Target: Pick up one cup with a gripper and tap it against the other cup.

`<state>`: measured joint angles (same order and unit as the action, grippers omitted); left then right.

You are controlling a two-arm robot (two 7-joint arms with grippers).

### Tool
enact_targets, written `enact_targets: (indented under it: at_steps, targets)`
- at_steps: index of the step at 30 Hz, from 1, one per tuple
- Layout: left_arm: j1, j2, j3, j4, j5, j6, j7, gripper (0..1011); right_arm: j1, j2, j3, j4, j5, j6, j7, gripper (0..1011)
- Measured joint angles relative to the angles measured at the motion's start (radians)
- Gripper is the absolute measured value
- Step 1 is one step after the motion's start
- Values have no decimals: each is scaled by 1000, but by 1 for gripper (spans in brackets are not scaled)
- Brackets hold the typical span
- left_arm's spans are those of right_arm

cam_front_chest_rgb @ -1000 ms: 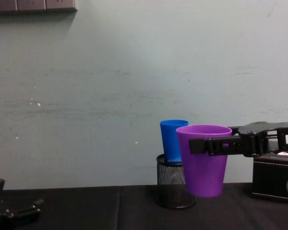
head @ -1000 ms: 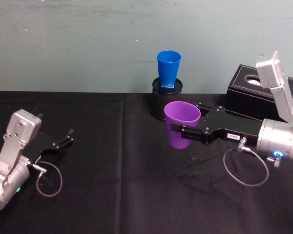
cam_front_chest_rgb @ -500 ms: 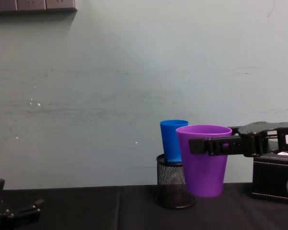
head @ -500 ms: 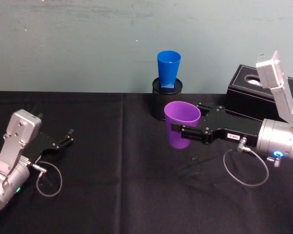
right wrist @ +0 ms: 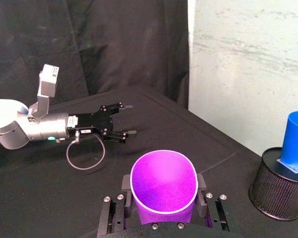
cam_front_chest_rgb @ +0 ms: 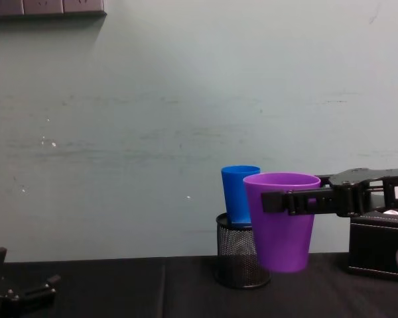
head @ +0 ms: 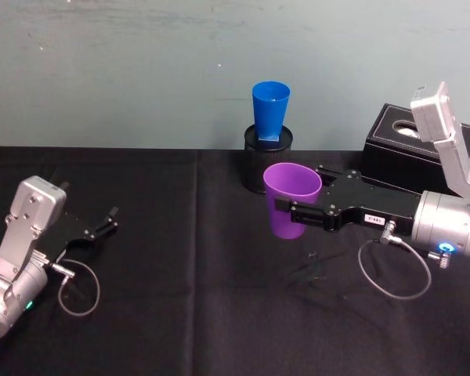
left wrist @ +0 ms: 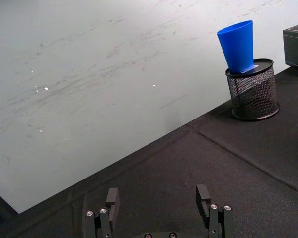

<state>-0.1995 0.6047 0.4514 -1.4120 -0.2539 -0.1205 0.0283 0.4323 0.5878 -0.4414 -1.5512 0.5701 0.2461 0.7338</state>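
The purple cup point(head: 292, 200) is held clear of the black table point(head: 188, 298), clamped below its rim by the right gripper point(head: 298, 210), in front of the blue cup point(head: 269, 111) seated on the mesh holder point(head: 266, 168). No shift is seen over the last second; the cup's release is judged pending. The left gripper point(head: 102, 223) is parked, released, at the table's left.

the head view looks down and forward over the black surface point(head: 180, 258) toward the wall; the chest view sits low, facing that wall side-on. both wrist views look out along their hands, sharing the blue cup point(left wrist: 237, 44).
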Motion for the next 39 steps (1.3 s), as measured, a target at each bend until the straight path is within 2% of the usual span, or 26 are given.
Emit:
enact_targets:
  at_steps: [12, 17, 25, 30, 39]
  targets:
    - [0, 0, 0, 0, 0, 0, 0, 1011, 8, -6, -49, 64, -22, -54, -24, 726]
    - [0, 0, 0, 0, 0, 0, 0, 1011, 9, -18, -73, 120, -29, -105, -33, 726]
    - [0, 0, 0, 0, 0, 0, 0, 1011, 0, -23, -101, 172, -54, -188, -34, 726]
    - [0, 0, 0, 0, 0, 0, 0, 1011, -7, -38, -109, 211, -65, -236, -29, 726]
    - [0, 0, 0, 0, 0, 0, 0, 1011, -17, -66, -110, 263, -84, -274, -38, 724]
